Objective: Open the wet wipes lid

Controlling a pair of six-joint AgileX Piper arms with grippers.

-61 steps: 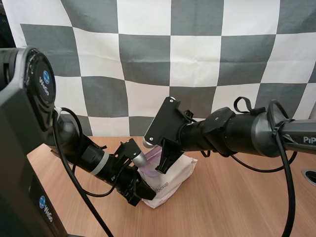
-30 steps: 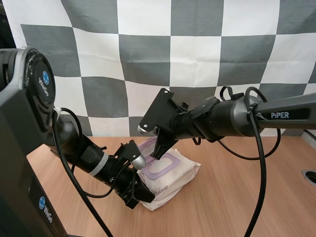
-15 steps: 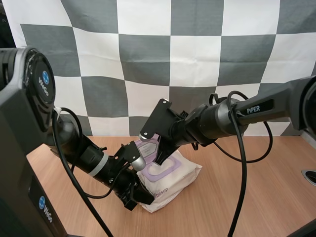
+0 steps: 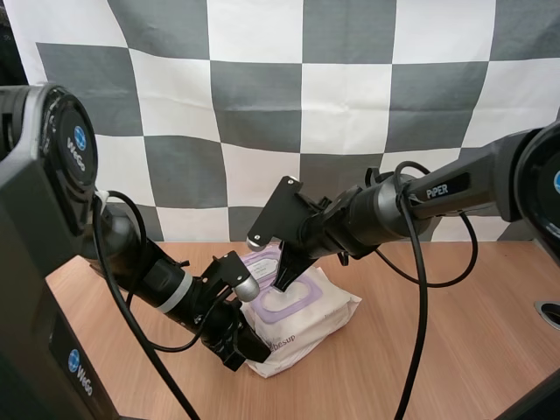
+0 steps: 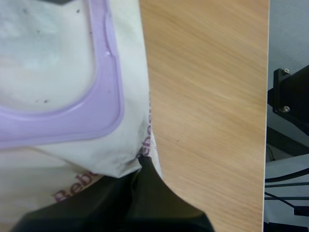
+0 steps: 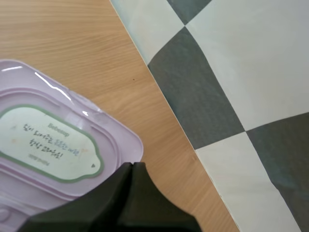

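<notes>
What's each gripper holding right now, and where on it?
The left gripper pinches the wet wipes pack by its near corner. The right gripper seems shut and empty in front of the lid, which stands lifted.

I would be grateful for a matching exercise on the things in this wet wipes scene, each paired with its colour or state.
Things:
1. lid
2. pack
3. table
4. left gripper

Descriptions:
A. bare brown wood
B. pinching a corner of the pack
C. lilac, lifted off the opening
D. white, lying on the table

Pairs: 1-C, 2-D, 3-A, 4-B
</notes>
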